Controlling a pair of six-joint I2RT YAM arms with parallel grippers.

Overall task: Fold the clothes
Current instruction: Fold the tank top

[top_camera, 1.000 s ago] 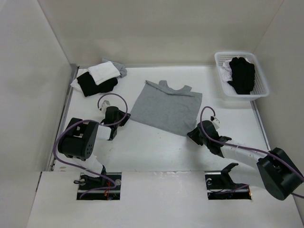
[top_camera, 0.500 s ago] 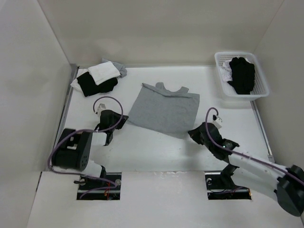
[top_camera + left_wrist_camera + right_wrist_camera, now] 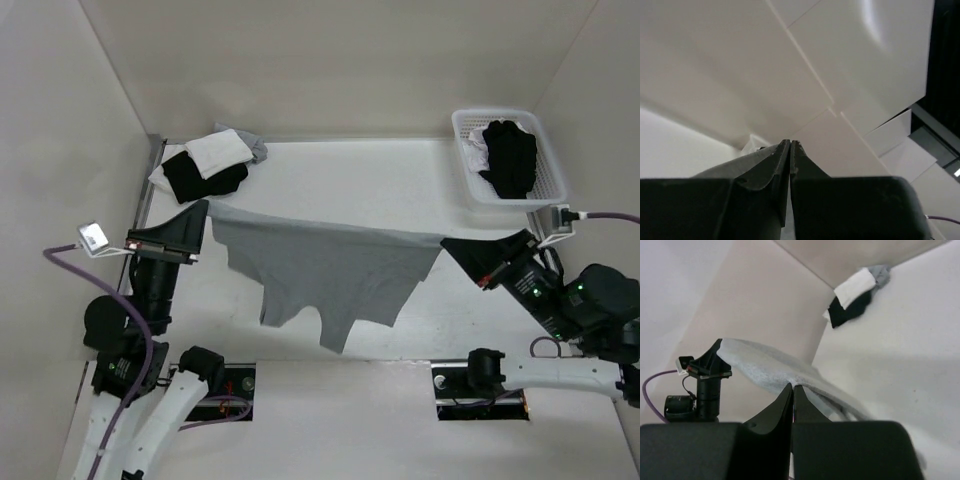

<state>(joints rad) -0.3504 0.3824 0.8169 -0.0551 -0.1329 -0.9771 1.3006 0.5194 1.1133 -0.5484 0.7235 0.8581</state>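
Above the white table (image 3: 350, 170) the grey tank top (image 3: 320, 265) hangs in mid-air. Its straight edge is taut from 9 to 3 o'clock and its straps dangle toward 6. The left gripper (image 3: 200, 212) is clamped on the 9 o'clock corner and the right gripper (image 3: 448, 243) on the 3 o'clock corner. To lay it well, I judge both arms should lower together with the edge level and taut, so the straps land flat. The left wrist view barely shows the pinched cloth.
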